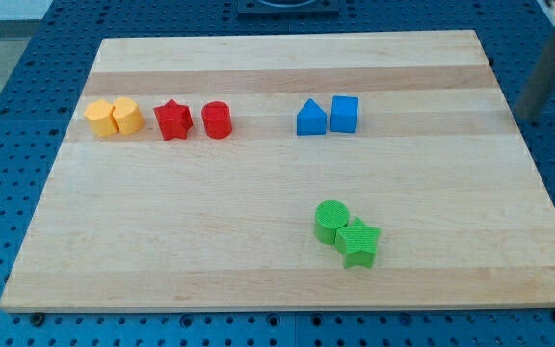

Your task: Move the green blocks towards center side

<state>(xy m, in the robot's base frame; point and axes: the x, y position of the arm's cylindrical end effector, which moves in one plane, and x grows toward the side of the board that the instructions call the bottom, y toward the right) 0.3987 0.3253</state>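
My rod (547, 72) shows as a blurred dark bar at the view's right edge, off the right rim of the tabletop (258, 270); my tip (528, 116) ends near the upper right corner, well apart from every block and touching none. The arm carries no pincer, only this rod, so there is nothing to open, close or grip with. Nearest to the tip, in the upper row, stand a blue cube (345, 114) and a blue triangle (310, 119), side by side and touching or nearly so. Further to the view's left in the same row are a red cylinder (217, 120) and a red star (172, 120), a small gap between them, then two yellow blocks (114, 118) pressed together near the left rim; their exact shapes are hard to make out. The green cylinder (331, 221) and green star (358, 242) sit touching each other, below and right of the board's middle, the star towards the view's bottom right of the cylinder. Bare board lies all around the green pair, with wide room to their left and above them up to the row. The tabletop is pale wood with lengthwise grain bands and straight edges, resting on a blue perforated base (8, 193). The blocks look like ribbed plastic.
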